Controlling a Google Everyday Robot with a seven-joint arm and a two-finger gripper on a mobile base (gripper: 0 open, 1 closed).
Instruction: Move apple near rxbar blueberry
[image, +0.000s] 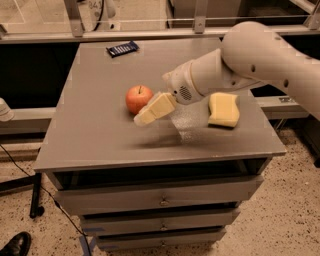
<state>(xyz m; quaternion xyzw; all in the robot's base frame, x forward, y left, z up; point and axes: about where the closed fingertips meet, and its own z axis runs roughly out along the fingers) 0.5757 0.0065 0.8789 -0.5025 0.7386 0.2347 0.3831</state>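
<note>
apple sits upright on the table, left of centre, stem up, yellowish patch not visible from here. gripper is right at it: in view it overlaps the apple's lower-right side, tip pointing down-left, just above the tabletop, with a blurred shadow under it. can't tell if it touches the apple. can't tell how far open it is either, it reads as one pale wedge. nothing visibly held.

arm comes in from the right, white, with a vent grille on the wrist just behind the gripper.

rxbar lies flat near the table's far edge, left of centre, slightly skewed, well apart from the apple.

sponge, pale yellow, lies flat on the right part of the table, beside the wrist and apart from the apple.

table is a grey cabinet, drawers below closed. black shoe on the speckled floor, bottom left.
</note>
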